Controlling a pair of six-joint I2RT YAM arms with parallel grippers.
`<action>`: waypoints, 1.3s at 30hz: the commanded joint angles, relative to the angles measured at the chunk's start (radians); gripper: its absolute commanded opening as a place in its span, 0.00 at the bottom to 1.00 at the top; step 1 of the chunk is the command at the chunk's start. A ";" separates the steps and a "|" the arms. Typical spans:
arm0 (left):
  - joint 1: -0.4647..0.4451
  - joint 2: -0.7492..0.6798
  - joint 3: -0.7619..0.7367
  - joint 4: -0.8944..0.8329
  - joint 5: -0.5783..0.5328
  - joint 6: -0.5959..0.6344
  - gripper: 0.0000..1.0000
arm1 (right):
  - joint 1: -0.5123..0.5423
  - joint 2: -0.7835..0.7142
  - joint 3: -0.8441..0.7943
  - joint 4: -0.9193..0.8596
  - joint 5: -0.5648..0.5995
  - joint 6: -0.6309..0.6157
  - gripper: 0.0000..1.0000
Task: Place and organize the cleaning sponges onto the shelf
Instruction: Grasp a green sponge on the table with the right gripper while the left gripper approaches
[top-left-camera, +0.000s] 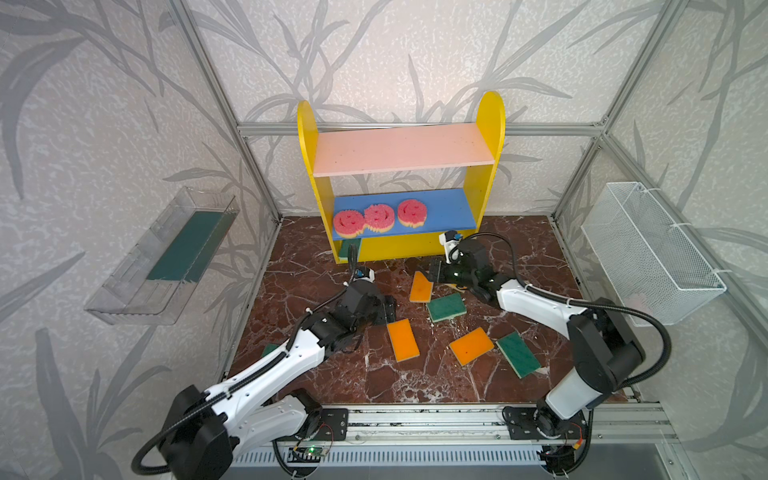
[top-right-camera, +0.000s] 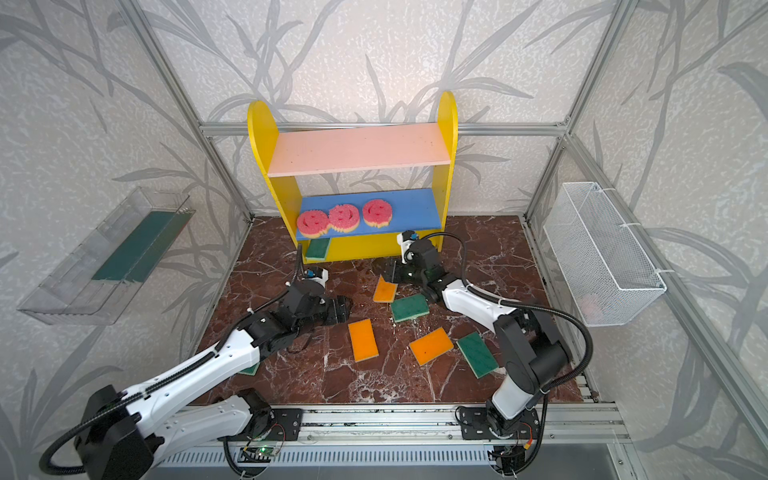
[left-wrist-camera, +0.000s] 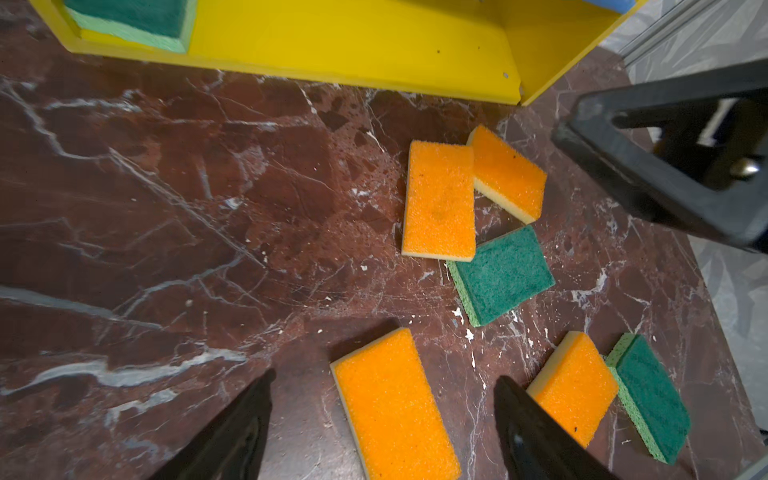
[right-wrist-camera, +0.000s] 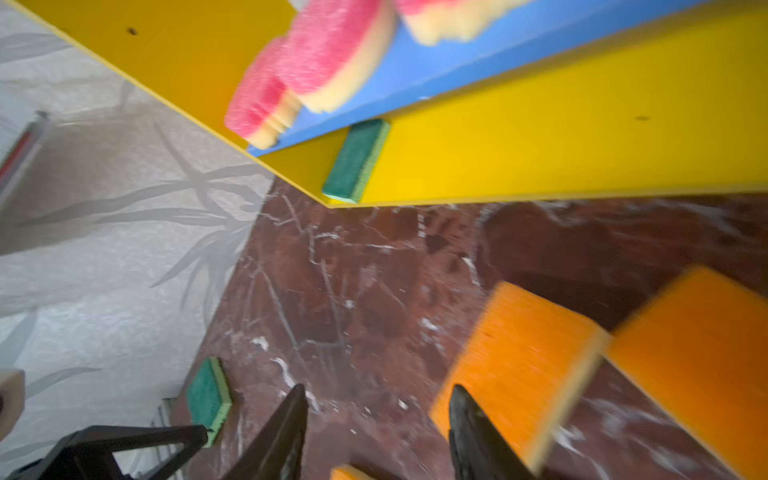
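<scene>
Closest to the front rail, a half-hidden green sponge (top-left-camera: 272, 348) lies on the marble floor (top-left-camera: 365, 382) under the left arm. To its right lie the near orange sponge (top-left-camera: 402, 340), the slanted orange sponge (top-left-camera: 471, 345) and, just beside that, the outer green sponge (top-left-camera: 518, 354). A little farther, the left gripper (left-wrist-camera: 384, 376) has its jaws spread wide and grips nothing, with the near orange sponge just beside it. Beyond, the middle green sponge (top-left-camera: 446, 307) touches the tilted orange sponge (top-left-camera: 421, 287), which overlaps a fourth orange sponge (left-wrist-camera: 507, 174). Over these the right gripper (top-left-camera: 434, 270) has its jaws partly parted, nothing between them. At the back stands the shelf (top-left-camera: 490, 124): a shelved green sponge (top-right-camera: 318, 248) lies at the left end of its yellow base, and three pink smiley sponges (top-left-camera: 379, 217) sit in a row on the left half of the blue board (top-left-camera: 449, 208).
</scene>
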 joint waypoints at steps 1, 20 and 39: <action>-0.028 0.095 0.040 0.089 -0.030 -0.025 0.82 | -0.068 -0.124 -0.077 -0.188 -0.059 -0.050 0.54; -0.099 0.560 0.203 0.230 0.124 -0.065 0.70 | -0.227 -0.112 -0.258 -0.277 -0.144 -0.079 0.55; -0.081 0.417 0.067 0.292 0.105 -0.074 0.74 | -0.227 0.045 -0.218 -0.236 -0.106 -0.074 0.17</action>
